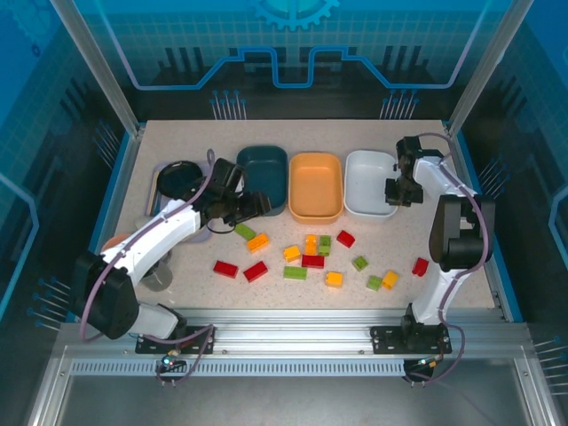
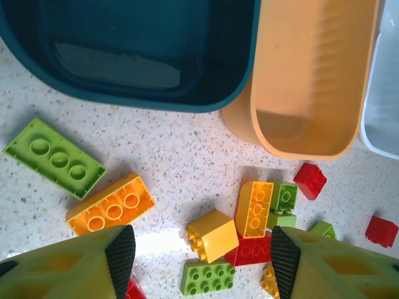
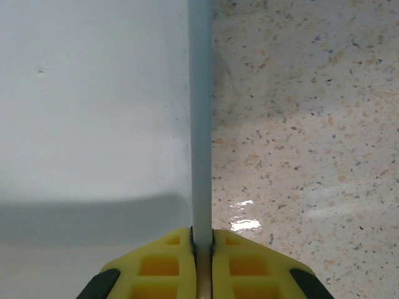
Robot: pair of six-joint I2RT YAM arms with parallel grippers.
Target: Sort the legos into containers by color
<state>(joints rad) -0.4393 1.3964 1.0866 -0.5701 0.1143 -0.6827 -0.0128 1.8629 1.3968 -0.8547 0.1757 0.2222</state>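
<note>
Here white bin's rim (image 3: 201, 124) sits between right jaws.

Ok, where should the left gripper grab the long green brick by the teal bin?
Pinch the long green brick across its long sides, mid-length, from straight above. It lies flat, skewed, an orange brick near one end; turn the left gripper to match.

Bright overhead light casts soft shadows beside the legos (image 2: 212, 235) and leaves glare on the table (image 3: 243, 215)
</note>
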